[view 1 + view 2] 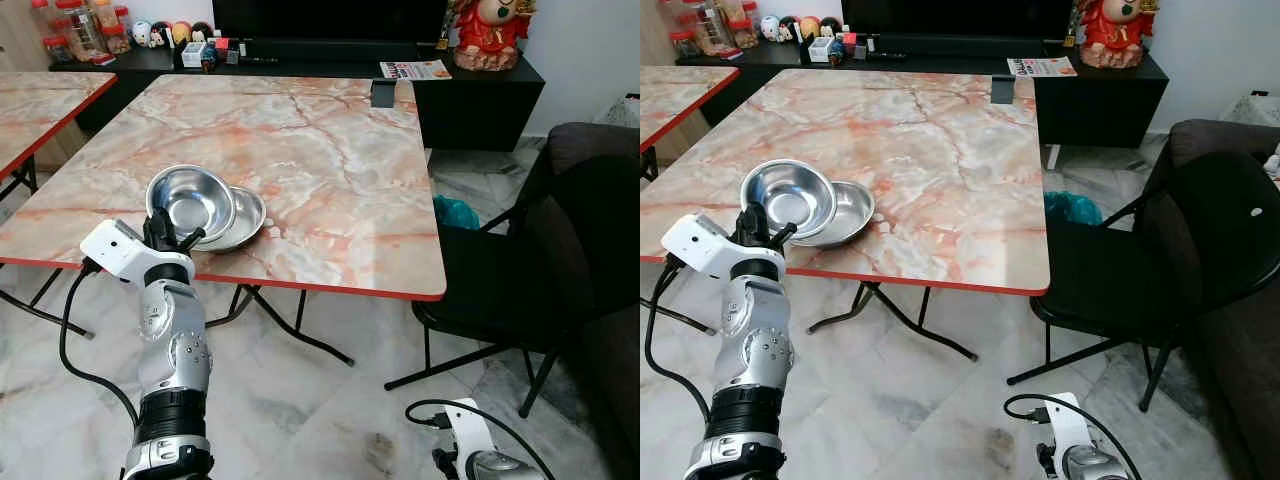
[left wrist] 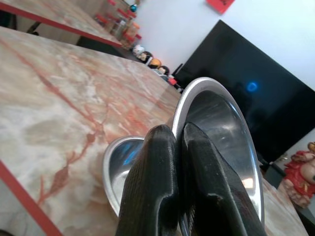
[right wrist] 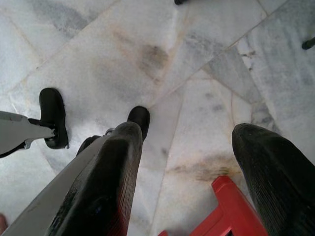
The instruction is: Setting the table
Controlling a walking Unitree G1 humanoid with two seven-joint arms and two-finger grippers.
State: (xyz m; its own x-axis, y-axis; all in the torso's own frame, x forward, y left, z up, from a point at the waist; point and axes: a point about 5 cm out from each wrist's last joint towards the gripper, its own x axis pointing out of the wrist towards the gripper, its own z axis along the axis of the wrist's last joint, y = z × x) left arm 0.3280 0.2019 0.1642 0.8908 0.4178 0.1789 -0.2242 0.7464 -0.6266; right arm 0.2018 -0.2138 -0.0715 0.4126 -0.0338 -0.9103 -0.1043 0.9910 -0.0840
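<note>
One steel bowl sits near the front left edge of the marble table (image 1: pixel 330 140), and another is held up above the table. The upper bowl (image 1: pixel 190 203) is tilted and overlaps the lower bowl (image 1: pixel 250 215), which lies flat on the tabletop. My left gripper (image 1: pixel 172 236) reaches up from below the table's edge and is shut on the near rim of the upper bowl (image 2: pixel 221 118); in the left wrist view its fingers (image 2: pixel 152 187) pinch that rim, with the lower bowl (image 2: pixel 118 162) behind. My right gripper (image 3: pixel 189 167) hangs low over the floor, open, with nothing between its fingers (image 3: pixel 110 182).
A black chair (image 1: pixel 520 280) stands at the table's right side, with a dark sofa (image 1: pixel 600 200) beyond it. A second marble table (image 1: pixel 40 100) is at the left. A black cabinet (image 1: pixel 470 90) with jars and a red figurine (image 1: pixel 490 30) runs along the back.
</note>
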